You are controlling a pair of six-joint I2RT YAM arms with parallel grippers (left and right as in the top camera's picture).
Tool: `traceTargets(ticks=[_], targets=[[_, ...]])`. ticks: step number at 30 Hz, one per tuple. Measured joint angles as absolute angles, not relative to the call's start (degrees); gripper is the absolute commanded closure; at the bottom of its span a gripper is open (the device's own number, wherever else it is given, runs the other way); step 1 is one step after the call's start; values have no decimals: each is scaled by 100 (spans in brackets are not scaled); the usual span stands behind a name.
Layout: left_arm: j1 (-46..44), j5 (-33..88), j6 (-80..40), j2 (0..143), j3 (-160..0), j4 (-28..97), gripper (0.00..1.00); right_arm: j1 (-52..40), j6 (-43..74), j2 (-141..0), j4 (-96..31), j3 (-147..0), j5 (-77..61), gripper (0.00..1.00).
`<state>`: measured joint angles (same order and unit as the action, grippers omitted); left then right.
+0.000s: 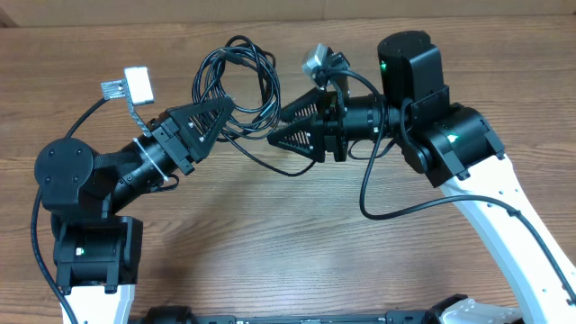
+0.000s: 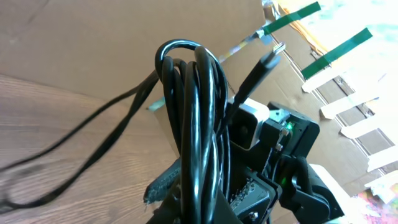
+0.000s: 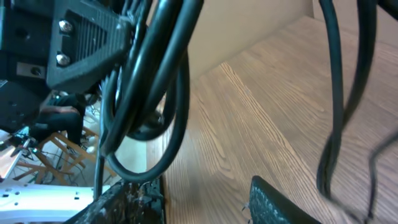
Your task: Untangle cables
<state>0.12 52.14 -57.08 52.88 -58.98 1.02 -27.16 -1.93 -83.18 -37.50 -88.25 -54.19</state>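
Observation:
The cables (image 1: 256,115) are a bundle of thin black loops hanging between my two grippers above the wooden table (image 1: 270,234). My left gripper (image 1: 230,108) is shut on the cables. In the left wrist view the cables (image 2: 196,124) rise out of the left gripper (image 2: 199,196) as a tight upright sheaf, and one plug end (image 2: 267,59) sticks up to the right. My right gripper (image 1: 275,126) faces the left one and is open. In the right wrist view a cable loop (image 3: 165,134) hangs just above the left finger of the right gripper (image 3: 205,202), with bare wood showing between the fingers.
One strand (image 1: 288,169) sags from the bundle and hangs above the table. The right arm's own thick black wire (image 1: 378,214) loops over the tabletop beside that arm. A cardboard wall (image 2: 93,37) with green tape strips (image 2: 339,50) stands behind the table.

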Motion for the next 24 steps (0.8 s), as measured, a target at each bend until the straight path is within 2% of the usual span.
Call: traceTargets(ticks=[5, 19, 22, 24], targets=[[12, 5273, -5660, 5288, -5898, 117, 96, -2716, -119, -8318, -3715, -8825, -5476, 39], [12, 5297, -5190, 5288, -5898, 301, 96, -2716, -60, -8320, -3708, -8825, -5837, 41], [12, 5297, -5183, 5288, -5898, 379, 95, -2716, -58, -8320, -3660, -8825, -5861, 50], [12, 5297, -5183, 5288, -5898, 530, 96, -2714, -71, -8320, -3588, -8825, -5867, 61]])
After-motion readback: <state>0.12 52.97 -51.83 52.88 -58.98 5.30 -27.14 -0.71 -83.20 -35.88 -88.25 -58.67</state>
